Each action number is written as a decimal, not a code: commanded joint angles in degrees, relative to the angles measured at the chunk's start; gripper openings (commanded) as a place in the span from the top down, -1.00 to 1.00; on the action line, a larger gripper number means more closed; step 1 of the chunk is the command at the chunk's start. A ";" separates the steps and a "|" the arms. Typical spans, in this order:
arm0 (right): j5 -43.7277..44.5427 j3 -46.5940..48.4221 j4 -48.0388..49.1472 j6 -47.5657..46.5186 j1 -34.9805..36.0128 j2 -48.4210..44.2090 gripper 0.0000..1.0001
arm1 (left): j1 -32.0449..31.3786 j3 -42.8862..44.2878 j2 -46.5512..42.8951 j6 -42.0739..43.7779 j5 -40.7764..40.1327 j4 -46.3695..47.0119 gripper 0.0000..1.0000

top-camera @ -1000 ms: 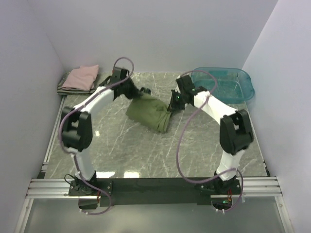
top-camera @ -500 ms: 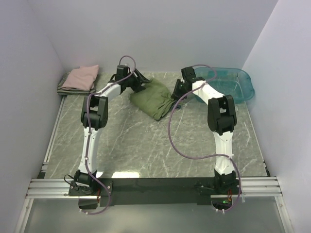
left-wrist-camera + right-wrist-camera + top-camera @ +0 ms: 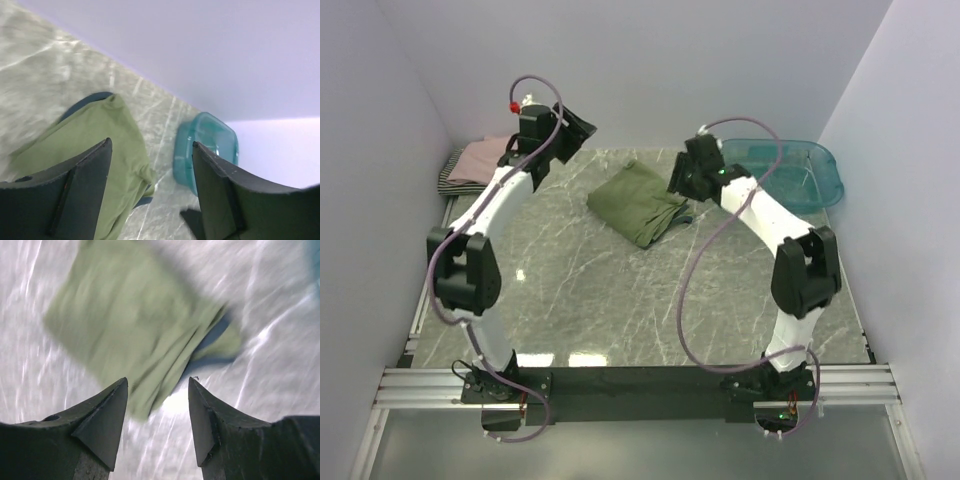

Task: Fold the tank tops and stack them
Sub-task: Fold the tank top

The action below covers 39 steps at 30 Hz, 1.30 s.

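Note:
An olive-green tank top (image 3: 638, 203) lies folded on the marble table near the back middle, a strip of navy trim showing at its right edge (image 3: 212, 337). It also shows in the left wrist view (image 3: 95, 145). My left gripper (image 3: 575, 128) hangs open in the air to its upper left, holding nothing. My right gripper (image 3: 682, 183) is open just right of the tank top, above its edge, with nothing between the fingers. A pink tank top (image 3: 480, 158) lies folded on a black-white striped one (image 3: 448, 170) at the back left corner.
A see-through teal plastic tub (image 3: 790, 170) stands at the back right, close behind the right arm; the left wrist view shows it too (image 3: 205, 150). White walls close in the table on the left, back and right.
Both grippers opened and let go of the olive-green tank top, which now lies flat. The left gripper rose up and back to the left; the right one drew slightly away.

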 commanded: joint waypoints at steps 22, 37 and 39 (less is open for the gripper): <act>14.66 -2.48 -0.79 4.96 16.30 8.26 -0.01 | -1.44 -13.34 12.24 -0.15 4.94 -0.68 -0.53; 15.19 -9.93 3.60 5.49 16.21 7.13 1.00 | -2.06 -7.62 18.14 -3.23 -1.74 -3.85 0.27; 15.54 -11.26 3.78 5.32 16.30 5.55 1.00 | -1.97 -7.09 18.31 -3.32 -2.79 -4.37 0.46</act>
